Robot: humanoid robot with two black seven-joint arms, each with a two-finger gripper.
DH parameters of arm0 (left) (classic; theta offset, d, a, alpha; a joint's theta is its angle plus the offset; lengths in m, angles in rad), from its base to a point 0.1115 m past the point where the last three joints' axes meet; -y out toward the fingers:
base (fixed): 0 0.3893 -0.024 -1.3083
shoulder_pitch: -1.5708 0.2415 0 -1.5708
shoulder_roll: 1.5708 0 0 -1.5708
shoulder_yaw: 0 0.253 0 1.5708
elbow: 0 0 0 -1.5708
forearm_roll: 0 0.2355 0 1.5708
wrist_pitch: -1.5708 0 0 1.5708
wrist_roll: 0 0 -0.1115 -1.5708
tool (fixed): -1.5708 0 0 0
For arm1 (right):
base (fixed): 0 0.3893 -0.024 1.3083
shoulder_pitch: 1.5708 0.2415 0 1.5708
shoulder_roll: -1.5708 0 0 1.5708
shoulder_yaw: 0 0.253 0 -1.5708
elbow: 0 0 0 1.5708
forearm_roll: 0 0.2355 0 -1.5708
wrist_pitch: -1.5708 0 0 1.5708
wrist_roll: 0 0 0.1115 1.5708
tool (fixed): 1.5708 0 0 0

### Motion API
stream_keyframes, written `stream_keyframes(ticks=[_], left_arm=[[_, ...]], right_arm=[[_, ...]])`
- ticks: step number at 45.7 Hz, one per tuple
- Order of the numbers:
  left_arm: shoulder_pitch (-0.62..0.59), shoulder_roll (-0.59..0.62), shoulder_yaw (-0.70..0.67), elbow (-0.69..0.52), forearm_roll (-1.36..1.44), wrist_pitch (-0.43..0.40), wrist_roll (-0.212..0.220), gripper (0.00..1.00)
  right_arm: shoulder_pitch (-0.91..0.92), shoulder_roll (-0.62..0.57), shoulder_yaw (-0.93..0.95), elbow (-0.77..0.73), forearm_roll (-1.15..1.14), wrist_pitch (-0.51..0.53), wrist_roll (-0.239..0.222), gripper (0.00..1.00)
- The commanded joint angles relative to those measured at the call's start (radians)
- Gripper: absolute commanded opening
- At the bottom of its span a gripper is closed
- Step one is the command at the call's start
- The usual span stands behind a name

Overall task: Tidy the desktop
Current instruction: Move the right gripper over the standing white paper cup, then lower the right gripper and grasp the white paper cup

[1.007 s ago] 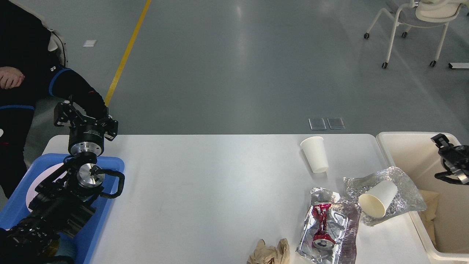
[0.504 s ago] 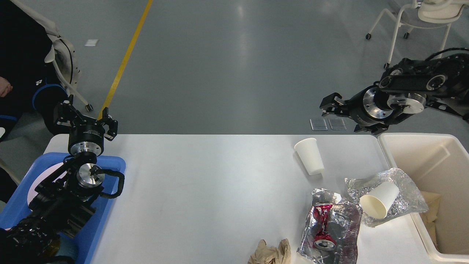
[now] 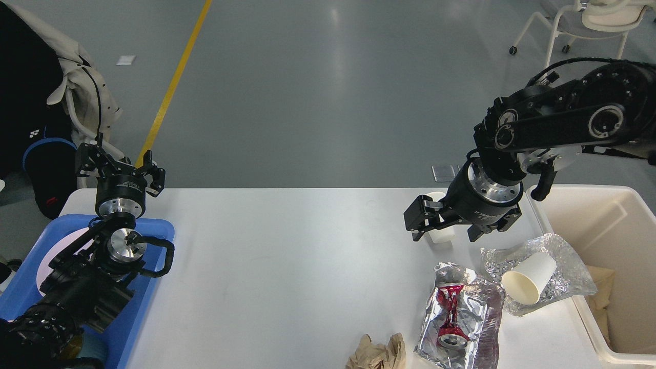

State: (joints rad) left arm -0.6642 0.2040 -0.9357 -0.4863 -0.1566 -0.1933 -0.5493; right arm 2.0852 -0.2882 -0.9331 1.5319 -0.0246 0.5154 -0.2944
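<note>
The white desktop holds litter at its right side. A white paper cup lies near the far edge. My right gripper hangs over it, open, one finger on each side; whether the fingers touch the cup I cannot tell. A second paper cup lies on its side on crumpled foil. A crushed red can lies on another foil sheet. Brown crumpled paper lies at the front edge. My left gripper is open and empty above the table's far left corner.
A cream-white bin stands off the table's right end, brown paper inside. A blue tray sits at the left under my left arm. A person in dark clothes sits at the far left. A wheeled chair is at the back right.
My right arm has swung in from the right, over the bin, and come to hang over the cup near the far edge. The left arm has stayed still. The person at the left has shifted.
</note>
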Motion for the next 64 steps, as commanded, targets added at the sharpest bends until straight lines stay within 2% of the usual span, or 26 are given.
stream_keyframes(ticks=[1,18,29,37,48,57,64], left_arm=[[0.000,0.000,0.000,0.000,0.000,0.000,0.000,0.98],[0.000,0.000,0.000,0.000,0.000,0.000,0.000,0.98],[0.000,0.000,0.000,0.000,0.000,0.000,-0.001,0.98],[0.000,0.000,0.000,0.000,0.000,0.000,0.000,0.98],[0.000,0.000,0.000,0.000,0.000,0.000,0.000,0.98],[0.000,0.000,0.000,0.000,0.000,0.000,0.000,0.98],[0.000,0.000,0.000,0.000,0.000,0.000,0.000,0.98]], right_arm=[[-0.011,0.001,0.002,-0.007,-0.001,-0.006,-0.002,1.00],[-0.181,0.004,0.003,-0.148,0.017,-0.156,0.001,1.00],[-0.382,0.072,0.003,-0.369,0.015,-0.345,0.026,1.00],[-0.530,0.132,0.007,-0.561,0.015,-0.431,0.038,1.00],[-0.740,0.138,-0.006,-0.748,0.000,-0.563,0.104,1.00],[-0.892,0.153,-0.003,-0.884,0.002,-0.656,0.141,1.00],[-0.944,0.172,0.005,-0.914,0.015,-0.738,0.169,1.00]])
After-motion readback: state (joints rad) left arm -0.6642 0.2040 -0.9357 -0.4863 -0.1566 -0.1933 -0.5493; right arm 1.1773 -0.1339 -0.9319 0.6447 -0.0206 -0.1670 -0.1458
